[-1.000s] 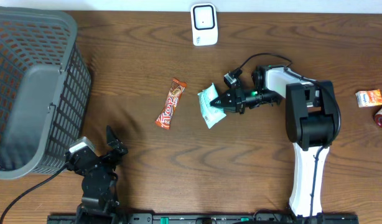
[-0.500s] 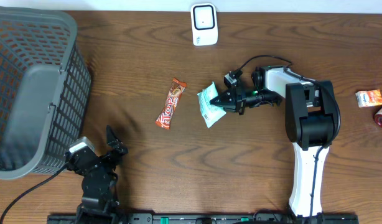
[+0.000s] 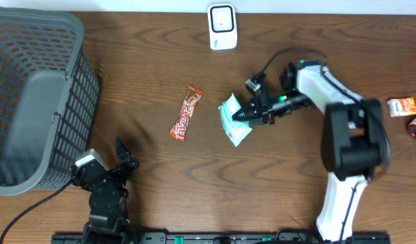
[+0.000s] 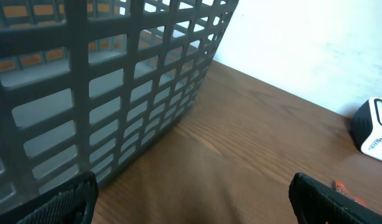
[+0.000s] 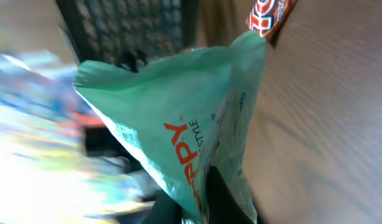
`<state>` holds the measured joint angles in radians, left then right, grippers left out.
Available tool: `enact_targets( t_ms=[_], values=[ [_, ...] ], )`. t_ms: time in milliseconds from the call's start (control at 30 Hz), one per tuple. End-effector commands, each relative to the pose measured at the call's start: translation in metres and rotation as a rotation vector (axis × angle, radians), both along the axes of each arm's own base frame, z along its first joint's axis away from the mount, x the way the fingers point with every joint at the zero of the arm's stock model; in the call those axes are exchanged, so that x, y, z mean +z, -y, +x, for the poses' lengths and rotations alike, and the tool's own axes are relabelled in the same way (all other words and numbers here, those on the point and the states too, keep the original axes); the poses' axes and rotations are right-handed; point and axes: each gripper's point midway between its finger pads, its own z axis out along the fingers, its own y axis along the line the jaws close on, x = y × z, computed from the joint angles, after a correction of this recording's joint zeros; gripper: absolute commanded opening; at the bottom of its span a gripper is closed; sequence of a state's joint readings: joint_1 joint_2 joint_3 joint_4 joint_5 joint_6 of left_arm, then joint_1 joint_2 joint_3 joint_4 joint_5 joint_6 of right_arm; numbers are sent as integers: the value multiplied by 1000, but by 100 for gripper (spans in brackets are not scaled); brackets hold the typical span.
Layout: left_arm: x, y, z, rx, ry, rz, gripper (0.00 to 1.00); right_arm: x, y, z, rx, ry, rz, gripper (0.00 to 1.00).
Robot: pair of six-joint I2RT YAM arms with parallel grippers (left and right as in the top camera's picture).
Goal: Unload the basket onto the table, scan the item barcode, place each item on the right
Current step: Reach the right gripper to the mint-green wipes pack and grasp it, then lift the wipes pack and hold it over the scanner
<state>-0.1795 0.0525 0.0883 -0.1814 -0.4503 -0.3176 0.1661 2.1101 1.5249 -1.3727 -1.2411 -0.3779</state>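
One packet (image 3: 234, 123), clamped in the closed right gripper (image 3: 246, 115), has swung slightly rightward, probably lifted; the scanner (image 3: 221, 27) is still well apart. The left gripper (image 3: 122, 157) gapes wide, empty.

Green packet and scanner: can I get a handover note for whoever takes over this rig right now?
Right end effector: shut on the packet, pinching its right edge.
Left end effector: open, empty, near the basket.
Scanner: at the table's far edge, apart from the packet. Candy bar lies to the packet's left.
Done: packet grasped.
Left: bring the packet's barcode to the scanner face. The barcode's position isn't visible.
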Motion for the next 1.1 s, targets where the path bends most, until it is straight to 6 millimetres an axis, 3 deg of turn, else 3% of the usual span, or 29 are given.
enact_targets(
  t_ms=[0,133,367,567,800,1067],
  values=[
    [-12,-2,0,10,-27,5,98,-2,10,-10,88,167,-340,2],
    [-12,-2,0,9,-27,5,98,-14,32,13,15,362,-765,1],
    [-12,-2,0,9,-27,5,98,3,8,93,-119,884,-1005,1],
    [-12,-2,0,9,-27,5,98,33,-20,156,-307,1151,-952,1],
    [-12,-2,0,9,-27,5,98,49,-41,210,-397,1411,-883,1],
    [-12,-2,0,9,-27,5,98,45,-38,267,-585,1603,-913,1]
  ],
)
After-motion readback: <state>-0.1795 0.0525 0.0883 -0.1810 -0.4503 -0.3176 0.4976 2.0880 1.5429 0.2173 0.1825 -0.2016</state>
